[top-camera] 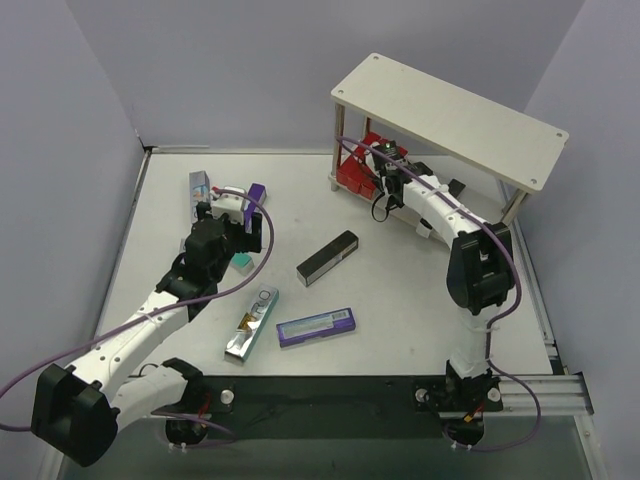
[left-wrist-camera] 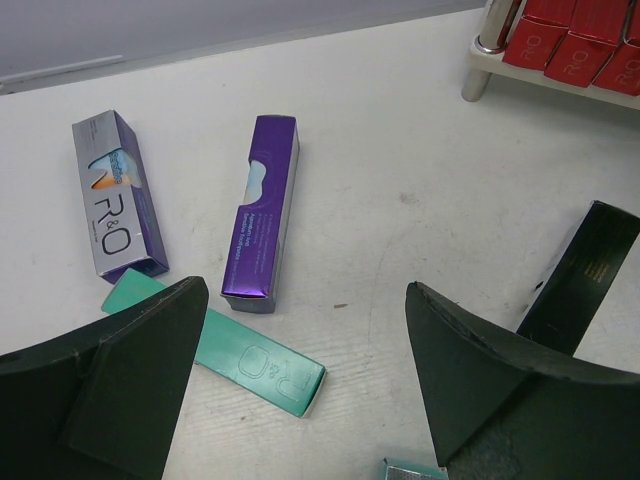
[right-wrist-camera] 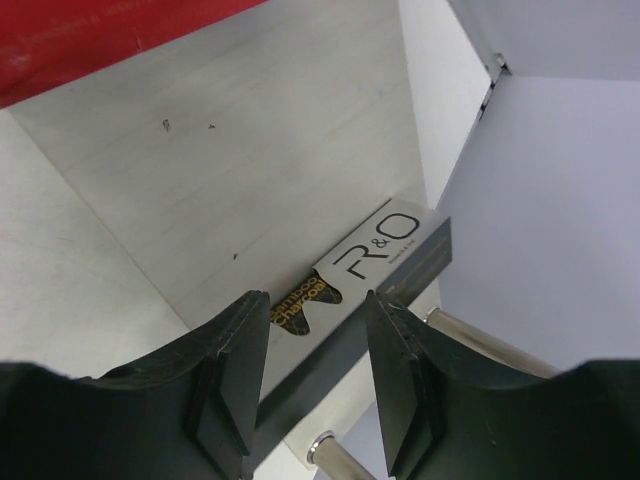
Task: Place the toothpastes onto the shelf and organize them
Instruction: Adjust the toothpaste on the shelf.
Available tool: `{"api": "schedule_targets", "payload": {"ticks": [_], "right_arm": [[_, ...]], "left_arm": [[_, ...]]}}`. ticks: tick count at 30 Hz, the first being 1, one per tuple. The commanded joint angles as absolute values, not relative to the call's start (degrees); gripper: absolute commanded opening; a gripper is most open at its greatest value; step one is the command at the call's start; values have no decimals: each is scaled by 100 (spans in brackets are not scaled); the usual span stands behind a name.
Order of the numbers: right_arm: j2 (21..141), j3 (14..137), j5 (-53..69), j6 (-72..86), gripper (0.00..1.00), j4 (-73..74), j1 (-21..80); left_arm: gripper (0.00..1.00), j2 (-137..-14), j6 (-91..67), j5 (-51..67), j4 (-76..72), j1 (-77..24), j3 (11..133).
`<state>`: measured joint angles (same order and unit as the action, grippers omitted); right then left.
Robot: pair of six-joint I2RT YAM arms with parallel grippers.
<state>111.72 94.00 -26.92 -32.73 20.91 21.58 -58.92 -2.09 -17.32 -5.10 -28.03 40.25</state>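
The shelf stands at the back right, with red toothpastes on its lower board. My right gripper reaches under the top board. It is open over a black and silver carton that rests on the lower board. My left gripper is open and empty above the table. A teal carton, a purple carton and a silver-purple carton lie just ahead of it. A black carton lies mid-table and also shows in the left wrist view.
A silver carton and a purple-silver carton lie near the front of the table. A shelf leg and red cartons show at the top right of the left wrist view. Grey walls enclose the table.
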Motion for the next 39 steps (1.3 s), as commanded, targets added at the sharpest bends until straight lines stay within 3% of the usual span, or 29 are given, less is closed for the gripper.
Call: {"api": "schedule_targets", "payload": {"ticks": [1,15,39], "right_arm": [[11408,9650,-3111,-3410,42,1943,2004],[11795,9132,-3384,-3691,40,1723,1828],[11320,7946,-3718,-3709,34,1723,1617]], "left_arm": [[92,-5739,-193,-1644,-809,-2804,4017],[91,-5722,-123,-1679,-879,-2918,3973],[91,-5643,-70,-1670,-914,-2988,3929]]}}
